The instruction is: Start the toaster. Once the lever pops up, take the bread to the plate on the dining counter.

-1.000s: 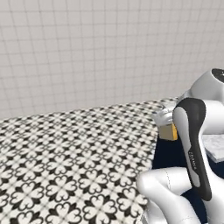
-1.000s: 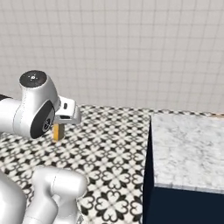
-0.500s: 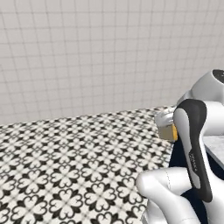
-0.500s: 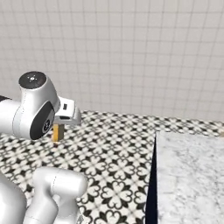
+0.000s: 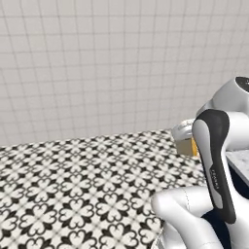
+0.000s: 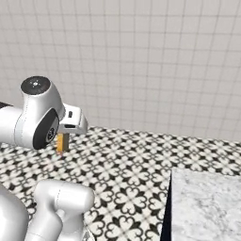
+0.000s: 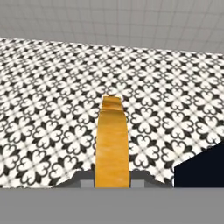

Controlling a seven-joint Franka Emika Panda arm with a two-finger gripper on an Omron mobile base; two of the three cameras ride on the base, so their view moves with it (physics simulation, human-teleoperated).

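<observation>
1. One gripper point(image 7: 112, 183), two dark finger tips, pressed onto a single slice of bread point(image 7: 112, 144) that stands edge-on between them.
2. The bread is a thin, flat slab; in the hand view its golden-orange crust runs as a smooth band straight away from the fingers. It hangs in the air over the floor, touching nothing but the gripper.
3. In the right base view the bread point(image 6: 60, 142) shows as a small orange piece below the white hand; in the left base view it point(image 5: 194, 146) peeks out orange beside a pale tan face, just behind the arm's dark link.
4. One floor point(image 6: 136, 169), matt, with a repeating black-and-white ornamental tile pattern, spreads under the bread.
5. One dining counter point(image 6: 207, 207) stands to the right and near: a flat white-grey veined marble top over a dark navy side.
6. One far wall point(image 5: 97, 68) of plain pale square tiles with thin grey joints.
</observation>
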